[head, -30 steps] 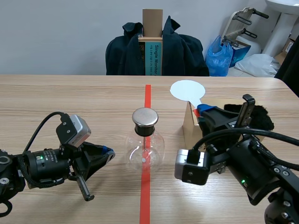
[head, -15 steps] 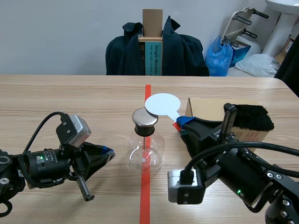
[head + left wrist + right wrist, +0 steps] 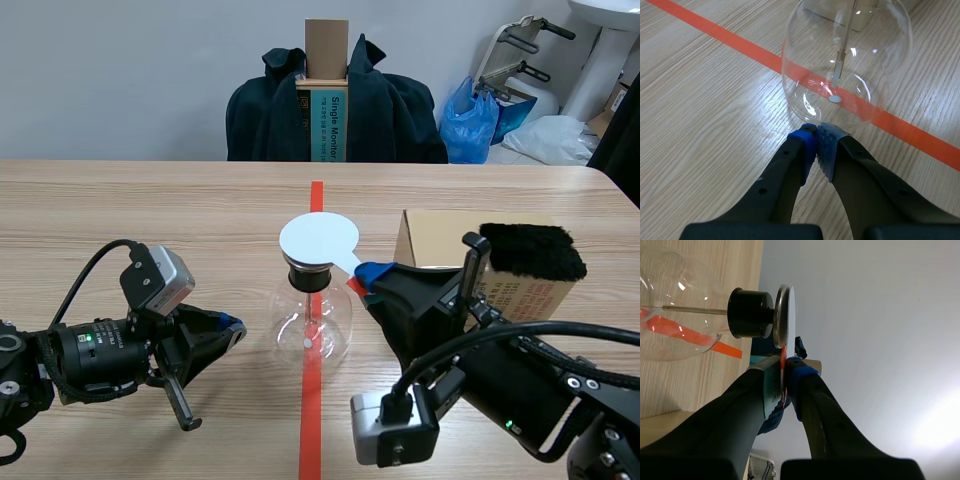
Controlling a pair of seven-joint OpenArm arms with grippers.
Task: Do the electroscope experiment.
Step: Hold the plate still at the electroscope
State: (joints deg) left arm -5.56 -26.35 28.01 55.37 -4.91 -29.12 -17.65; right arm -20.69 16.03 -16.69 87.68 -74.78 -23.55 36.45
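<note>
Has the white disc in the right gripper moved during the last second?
Yes. The white disc moved away from the cardboard box, leftward in the scene view, and is now over the glass flask.

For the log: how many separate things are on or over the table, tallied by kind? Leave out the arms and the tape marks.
Glass flask electroscope: 1
White disc paddle: 1
Cardboard box: 1
Black fur piece: 1
Total: 4
</note>
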